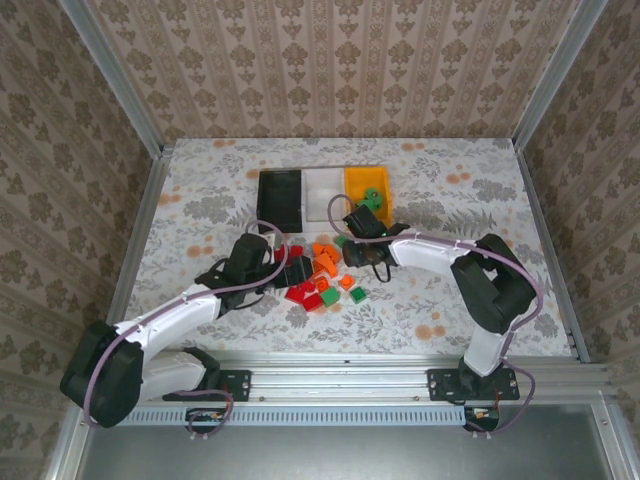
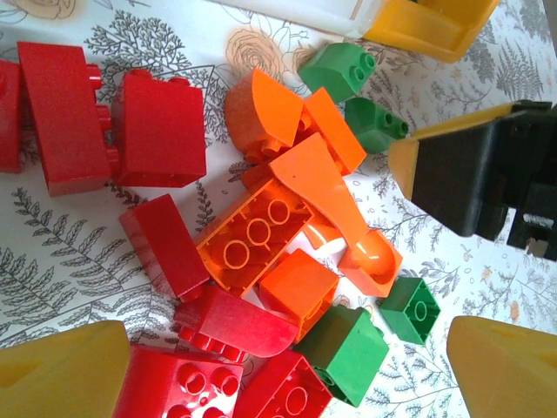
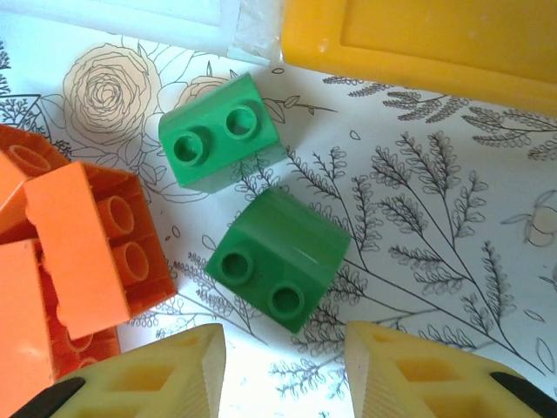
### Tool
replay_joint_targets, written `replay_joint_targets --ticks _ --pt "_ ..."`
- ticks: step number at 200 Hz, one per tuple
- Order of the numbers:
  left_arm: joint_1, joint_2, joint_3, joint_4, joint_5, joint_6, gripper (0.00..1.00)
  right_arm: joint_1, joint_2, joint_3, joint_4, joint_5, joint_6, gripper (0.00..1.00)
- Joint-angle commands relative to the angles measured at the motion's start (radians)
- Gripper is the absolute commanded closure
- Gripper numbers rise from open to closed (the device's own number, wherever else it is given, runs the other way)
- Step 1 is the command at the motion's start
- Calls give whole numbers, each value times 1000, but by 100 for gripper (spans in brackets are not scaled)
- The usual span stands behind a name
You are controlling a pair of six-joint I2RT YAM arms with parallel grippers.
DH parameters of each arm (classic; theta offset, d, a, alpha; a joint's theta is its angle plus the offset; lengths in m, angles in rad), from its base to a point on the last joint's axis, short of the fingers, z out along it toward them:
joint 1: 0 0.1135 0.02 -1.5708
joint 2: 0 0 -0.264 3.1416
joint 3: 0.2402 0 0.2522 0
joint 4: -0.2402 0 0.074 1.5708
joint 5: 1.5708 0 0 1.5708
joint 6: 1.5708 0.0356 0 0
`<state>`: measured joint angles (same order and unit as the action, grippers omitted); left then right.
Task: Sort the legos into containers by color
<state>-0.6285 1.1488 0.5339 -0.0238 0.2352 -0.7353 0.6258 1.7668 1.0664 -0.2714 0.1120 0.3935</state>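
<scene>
The legos (image 2: 261, 252), glossy studded plastic in red, orange and green, lie heaped on the flower-printed table (image 1: 200, 200), just in front of the three joined bins (image 1: 280, 174). Some green pieces (image 1: 372, 197) sit in the yellow one. The left gripper (image 2: 287, 374) hangs spread wide over the heap, empty. The right gripper (image 3: 283, 374) is only partly open, with a sloped green brick (image 3: 278, 257) just ahead of its wedge-shaped yellow fingertips (image 3: 157, 374).

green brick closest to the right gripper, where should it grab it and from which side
Likely from above, closing on the two flat end faces of the nearer green brick, not across its studs and rounded back. It lies skewed to the partly open right gripper, so the wrist would need turning.
</scene>
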Motion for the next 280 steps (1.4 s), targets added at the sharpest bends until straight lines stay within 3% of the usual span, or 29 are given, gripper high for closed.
replay_joint_targets --ticks 1,51,107,184,238,280 --pt "1 -7 31 -28 -2 29 4 -7 -68 -5 -8 13 3 59" --pt "3 -12 37 -37 -5 33 4 -26 33 107 -81 -72 -101 45" --pt "3 -46 17 -47 -11 34 4 -31 65 118 -133 -51 -151 43" --pt "3 -34 37 -57 -2 41 4 -38 156 188 -135 -29 -184 43" --pt "7 -48 44 -83 -13 51 4 -42 214 237 -126 55 -221 44" --pt "10 -54 43 -89 -14 53 4 -62 199 203 -101 44 -221 54"
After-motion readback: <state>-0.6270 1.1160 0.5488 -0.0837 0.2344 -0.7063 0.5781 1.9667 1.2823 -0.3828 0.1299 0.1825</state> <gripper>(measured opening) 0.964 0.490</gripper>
